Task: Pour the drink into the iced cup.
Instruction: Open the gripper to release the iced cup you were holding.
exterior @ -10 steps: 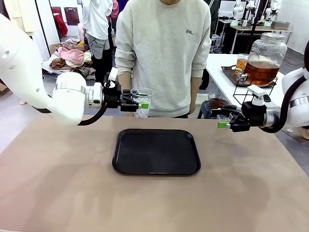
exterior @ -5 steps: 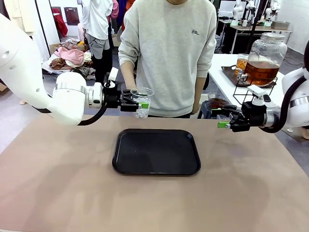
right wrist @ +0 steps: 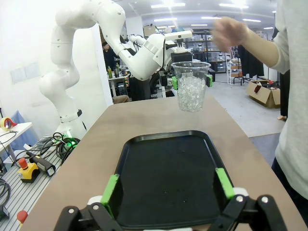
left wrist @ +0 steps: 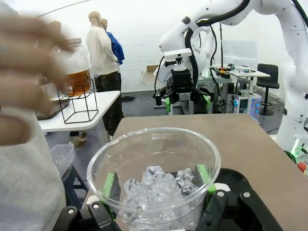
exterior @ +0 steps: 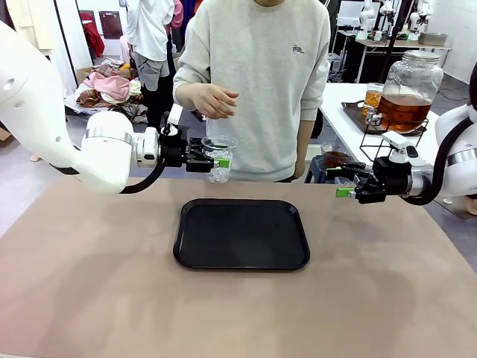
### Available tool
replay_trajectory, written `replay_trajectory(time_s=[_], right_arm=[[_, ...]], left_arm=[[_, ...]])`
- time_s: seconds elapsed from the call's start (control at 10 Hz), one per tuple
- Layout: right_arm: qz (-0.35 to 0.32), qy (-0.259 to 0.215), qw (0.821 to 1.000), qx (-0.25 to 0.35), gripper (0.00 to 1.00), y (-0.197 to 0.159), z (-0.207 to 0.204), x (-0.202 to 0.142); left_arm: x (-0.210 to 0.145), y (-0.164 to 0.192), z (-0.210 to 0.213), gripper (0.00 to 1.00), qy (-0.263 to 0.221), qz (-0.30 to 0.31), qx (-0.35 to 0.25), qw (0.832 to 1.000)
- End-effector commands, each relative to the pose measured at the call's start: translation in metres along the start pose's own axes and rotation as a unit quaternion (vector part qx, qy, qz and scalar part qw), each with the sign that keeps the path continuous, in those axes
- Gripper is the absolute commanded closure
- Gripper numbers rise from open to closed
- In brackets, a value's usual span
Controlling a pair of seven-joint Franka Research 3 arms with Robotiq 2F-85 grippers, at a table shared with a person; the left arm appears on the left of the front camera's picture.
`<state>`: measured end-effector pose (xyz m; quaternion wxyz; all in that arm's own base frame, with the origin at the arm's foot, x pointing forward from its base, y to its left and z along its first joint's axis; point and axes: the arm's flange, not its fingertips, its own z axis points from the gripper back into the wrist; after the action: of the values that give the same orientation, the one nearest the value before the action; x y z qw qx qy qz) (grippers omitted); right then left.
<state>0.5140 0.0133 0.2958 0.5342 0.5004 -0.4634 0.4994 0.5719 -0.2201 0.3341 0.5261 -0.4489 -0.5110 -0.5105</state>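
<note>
A clear plastic iced cup (exterior: 220,143) full of ice hangs in the air over the table's far edge, behind the tray's left corner. My left gripper (exterior: 221,162) is shut on it from the left; its green pads (left wrist: 109,185) press the cup (left wrist: 154,159) on both sides. The same cup (right wrist: 191,86) shows beyond the tray in the right wrist view. The drink (exterior: 404,110), an amber liquid, fills a big glass jar on a side table at the back right. My right gripper (exterior: 343,183) hovers open and bare at the table's right side.
A black tray (exterior: 242,237) lies mid-table, bare. The person stands at the far side with one hand (exterior: 214,101) raised just above the cup, blurred in the left wrist view. The jar's wire stand (exterior: 391,138) and a small amber glass (exterior: 373,98) share the side table.
The person's hand has come up from beside the cup to above it. Neither arm has moved, and the cup stays in the left grip.
</note>
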Motion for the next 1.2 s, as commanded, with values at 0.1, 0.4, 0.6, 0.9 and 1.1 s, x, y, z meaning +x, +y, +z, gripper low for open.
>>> replay_trajectory(time_s=[0.1,0.4,0.6,0.9,1.1], right_arm=[[0.000,0.001,1.000,0.001,0.00,-0.0014,-0.0002,0.0031],[0.000,0.001,1.000,0.001,0.00,-0.0014,-0.0002,0.0031],[0.000,0.001,1.000,0.001,0.00,-0.0014,-0.0002,0.0031],[0.000,0.001,1.000,0.001,0.00,-0.0014,-0.0002,0.0031],[0.000,0.001,1.000,0.001,0.00,-0.0014,-0.0002,0.0031]], left_arm=[[0.0026,0.0002,-0.0009,0.19,-0.002,-0.002,0.000,1.000],[0.0026,0.0002,-0.0009,0.19,-0.002,-0.002,0.000,1.000],[0.0026,0.0002,-0.0009,0.19,-0.002,-0.002,0.000,1.000],[0.0026,0.0002,-0.0009,0.19,-0.002,-0.002,0.000,1.000],[0.0026,0.0002,-0.0009,0.19,-0.002,-0.002,0.000,1.000]])
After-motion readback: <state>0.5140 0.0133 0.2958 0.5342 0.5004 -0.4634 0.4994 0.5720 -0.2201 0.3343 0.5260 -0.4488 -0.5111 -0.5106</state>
